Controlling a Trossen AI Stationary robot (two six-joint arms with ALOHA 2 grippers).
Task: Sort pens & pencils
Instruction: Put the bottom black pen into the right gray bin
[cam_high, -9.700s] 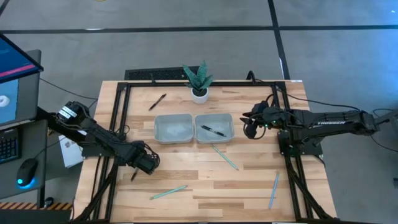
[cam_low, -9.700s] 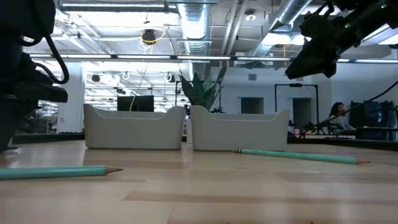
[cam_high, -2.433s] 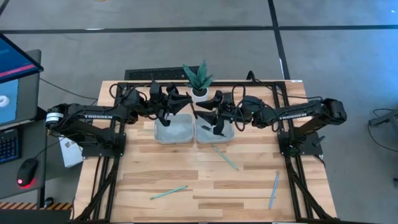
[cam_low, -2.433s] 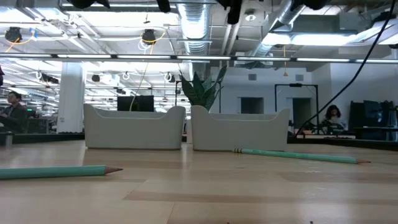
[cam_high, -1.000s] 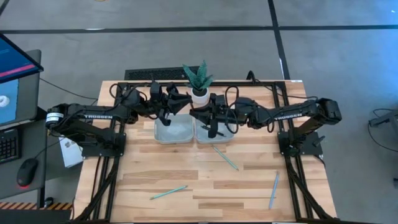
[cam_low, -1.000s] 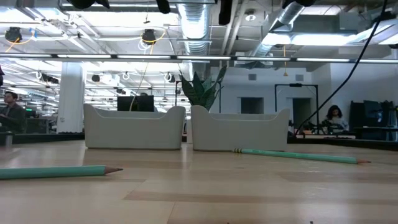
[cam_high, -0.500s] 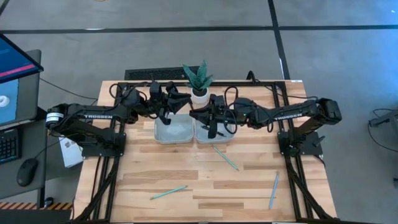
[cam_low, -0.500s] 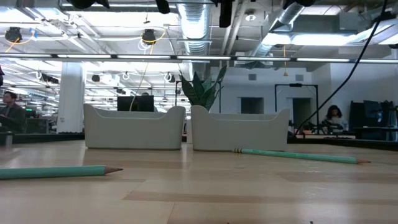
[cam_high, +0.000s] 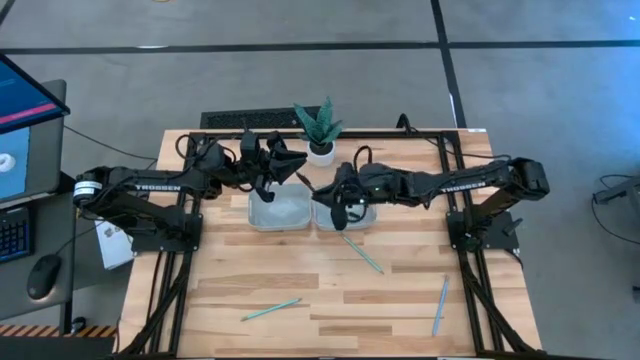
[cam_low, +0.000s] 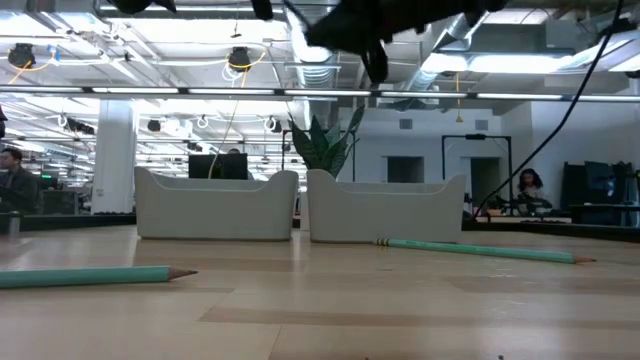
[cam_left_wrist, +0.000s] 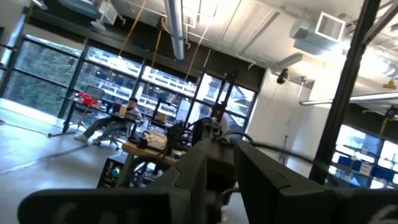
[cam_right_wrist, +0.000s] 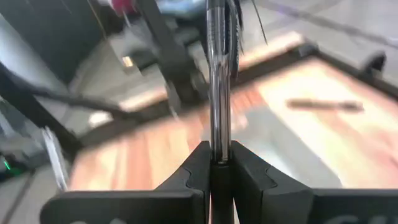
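My right gripper (cam_high: 322, 192) hangs over the gap between the two grey trays and is shut on a dark pen (cam_right_wrist: 219, 74). In the low view it shows at the top (cam_low: 370, 30). My left gripper (cam_high: 288, 163) hovers above the left tray's (cam_high: 278, 210) far edge with its fingers apart and nothing between them. The right tray (cam_high: 362, 217) is partly hidden under the right gripper. A second dark pen (cam_right_wrist: 323, 104) lies flat beyond the grey tray. Three teal pencils (cam_high: 360, 252), (cam_high: 272, 310), (cam_high: 440, 305) lie flat on the table. My right gripper pinches the pen's near end (cam_right_wrist: 219, 149) between its two fingers. The pen runs along the fingers and sticks out straight past their tips. It is lifted clear above the trays, and its free end (cam_high: 303, 180) points toward the left gripper.
A potted plant (cam_high: 320, 128) stands at the far edge behind the trays. A black frame runs along the table's left, right and far sides. The near half of the table holds only the pencils. People sit in the room beyond the table.
My right gripper, with the pen in it, has turned and dipped lower over the trays, drawing a little away from the left gripper; it now shows at the top of the low view. The left arm rose over the left tray earlier and has since kept still.
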